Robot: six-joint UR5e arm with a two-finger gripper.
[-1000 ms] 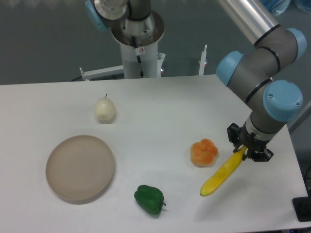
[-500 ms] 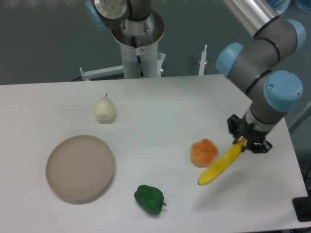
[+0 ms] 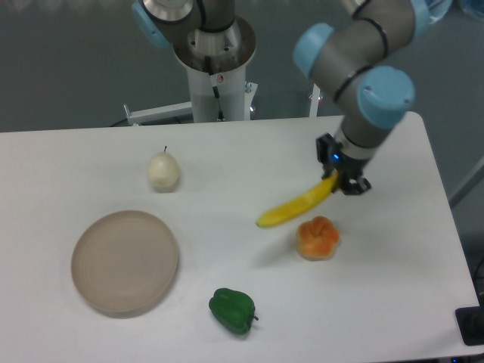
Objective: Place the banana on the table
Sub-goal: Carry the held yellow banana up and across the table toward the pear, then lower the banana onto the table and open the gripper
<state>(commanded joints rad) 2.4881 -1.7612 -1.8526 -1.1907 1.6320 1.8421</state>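
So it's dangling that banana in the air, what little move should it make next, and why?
Probably carry it on toward the upper left of the picture. The gripper holds the banana by one end, its shadow shows it is above the table, and it is already moving that way, past the orange fruit.

Bright, even overhead light falls on the white surface (image 3: 227,166); shadows are faint and soft, slightly toward 6 o'clock. Focus is mildly soft throughout, with no harsh glare.

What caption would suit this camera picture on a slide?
Gripper holds the banana by one end above the white table, beside an orange fruit.
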